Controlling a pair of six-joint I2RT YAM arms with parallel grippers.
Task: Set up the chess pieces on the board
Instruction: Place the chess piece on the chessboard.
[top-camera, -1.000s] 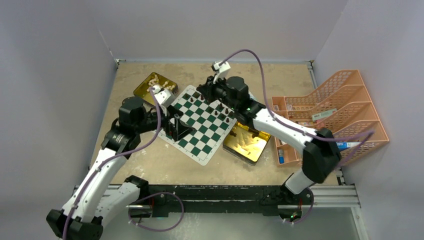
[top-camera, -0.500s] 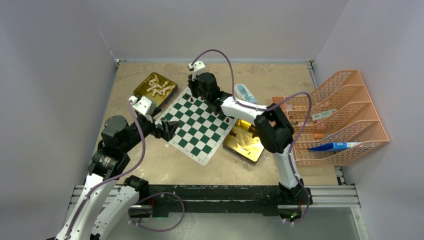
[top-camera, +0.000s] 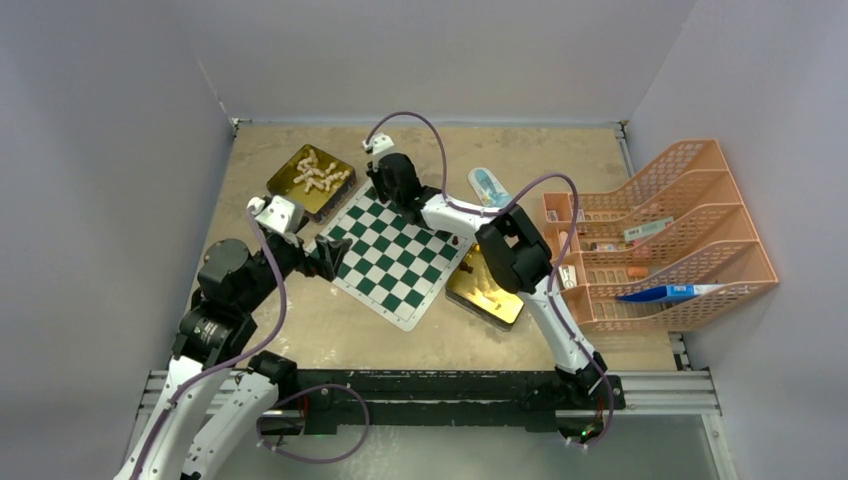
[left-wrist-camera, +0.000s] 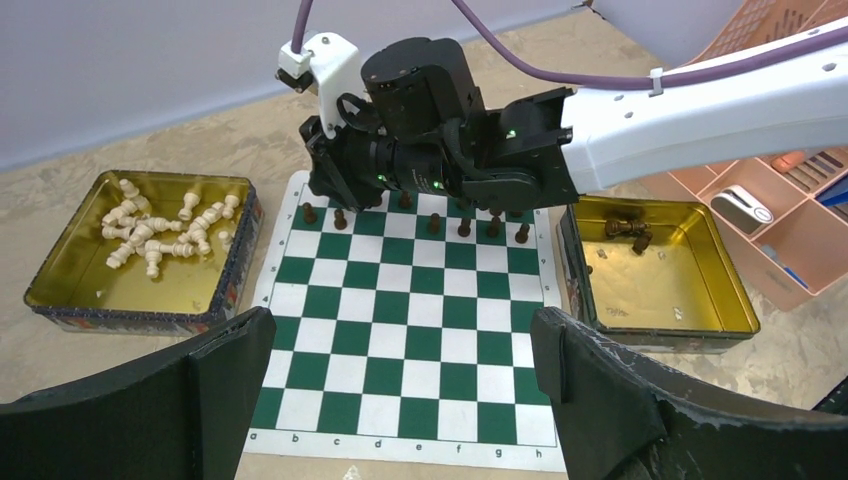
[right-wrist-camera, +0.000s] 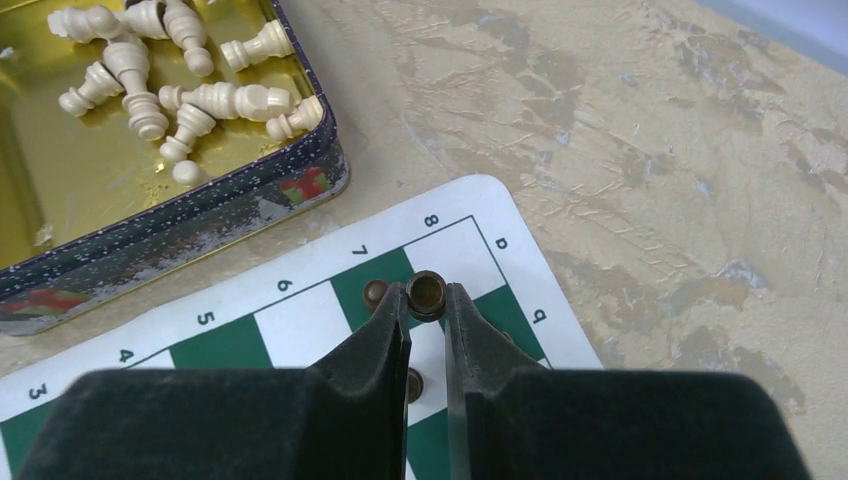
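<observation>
The green-and-white board (top-camera: 395, 265) lies mid-table. My right gripper (top-camera: 385, 185) is over its far left corner. In the right wrist view it (right-wrist-camera: 428, 297) is shut on a dark brown chess piece (right-wrist-camera: 427, 292) above the board's corner squares (right-wrist-camera: 290, 330), with two more dark pieces (right-wrist-camera: 376, 293) beside it. My left gripper (top-camera: 335, 258) is open and empty at the board's left edge; in its wrist view (left-wrist-camera: 400, 370) the jaws stand wide apart over the board's near rows (left-wrist-camera: 400, 335). Several dark pieces (left-wrist-camera: 435, 222) stand along the far rows.
A gold tin (top-camera: 290, 185) of cream pieces (top-camera: 318, 172) sits far left of the board. A second gold tin (top-camera: 490, 290) at the board's right holds a few dark pieces (left-wrist-camera: 628, 228). An orange rack (top-camera: 680, 230) stands at the right. A small bottle (top-camera: 487, 187) lies behind the board.
My right arm has come down over the board's far left corner. My left arm has drawn back to the left, off the board.
</observation>
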